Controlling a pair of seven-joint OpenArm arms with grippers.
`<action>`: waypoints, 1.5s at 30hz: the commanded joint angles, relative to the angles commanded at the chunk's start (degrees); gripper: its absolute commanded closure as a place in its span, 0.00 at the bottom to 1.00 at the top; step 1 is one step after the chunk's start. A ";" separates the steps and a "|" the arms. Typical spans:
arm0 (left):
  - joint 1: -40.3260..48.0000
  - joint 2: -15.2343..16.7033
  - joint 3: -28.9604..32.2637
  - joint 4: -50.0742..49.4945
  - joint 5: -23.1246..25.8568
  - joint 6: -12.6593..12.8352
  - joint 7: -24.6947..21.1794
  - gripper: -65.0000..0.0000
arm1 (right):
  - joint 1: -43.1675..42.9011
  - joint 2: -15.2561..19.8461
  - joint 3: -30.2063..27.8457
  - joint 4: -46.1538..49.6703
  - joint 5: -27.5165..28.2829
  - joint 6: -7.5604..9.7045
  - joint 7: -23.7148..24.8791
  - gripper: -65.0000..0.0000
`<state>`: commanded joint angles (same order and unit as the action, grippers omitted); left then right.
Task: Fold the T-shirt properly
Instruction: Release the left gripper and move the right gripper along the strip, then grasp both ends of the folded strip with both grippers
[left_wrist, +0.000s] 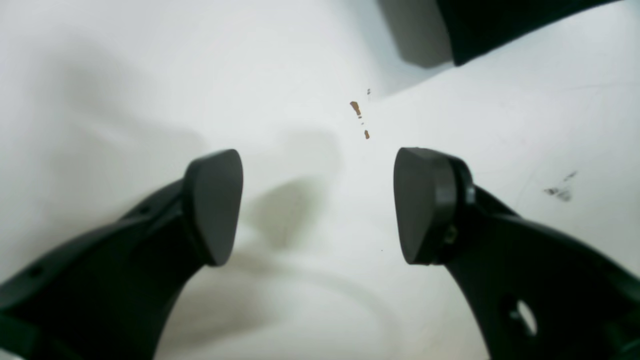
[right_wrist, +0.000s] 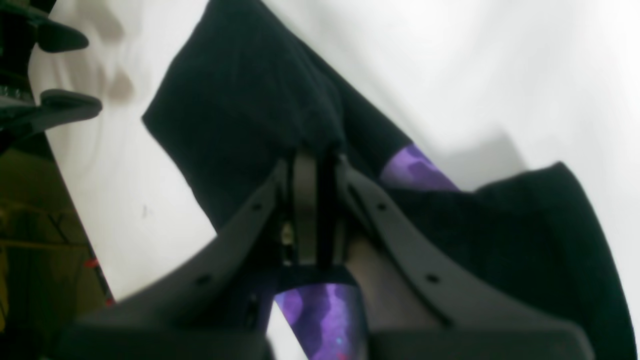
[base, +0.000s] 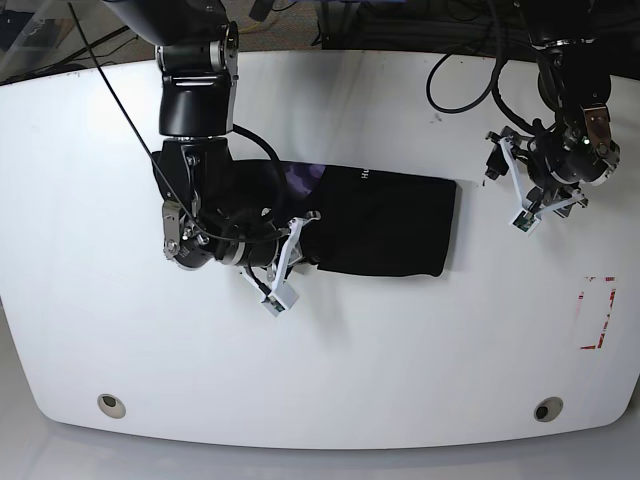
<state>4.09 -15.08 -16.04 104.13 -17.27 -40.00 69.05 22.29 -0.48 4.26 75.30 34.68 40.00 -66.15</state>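
The T-shirt (base: 390, 225) lies folded into a black rectangle in the middle of the white table (base: 400, 360), with a bit of white text and purple print showing near its middle. My right gripper (base: 306, 226) is shut on the cloth near the shirt's middle. In the right wrist view its jaws pinch a raised fold of the T-shirt (right_wrist: 240, 100), with purple print on both sides. My left gripper (left_wrist: 320, 205) hangs open and empty over bare table, right of the shirt (left_wrist: 480, 25). It also shows as the left gripper (base: 507, 182) and the left gripper (right_wrist: 75, 72).
A red tape outline (base: 597, 312) marks the table's right side. Two round holes (base: 108, 404) (base: 545, 408) sit near the front edge. Small brown specks (left_wrist: 356, 107) dot the surface ahead of my left gripper. Cables (base: 460, 70) hang at the back right.
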 joint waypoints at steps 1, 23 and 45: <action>0.00 0.00 0.00 0.09 0.00 0.00 0.00 0.32 | 0.09 0.00 0.00 -0.70 0.00 0.00 0.00 1.00; -16.18 8.88 6.95 -4.04 0.26 0.00 0.00 0.32 | -5.63 18.73 5.63 1.23 25.93 0.00 4.48 0.33; -13.80 12.92 16.79 -22.24 12.31 0.00 -16.26 0.32 | -14.42 24.09 23.30 -18.46 25.85 -1.01 5.45 0.32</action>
<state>-9.71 -2.15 0.75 81.89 -4.97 -40.00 52.79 7.87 23.60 27.56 56.84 60.53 38.99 -60.70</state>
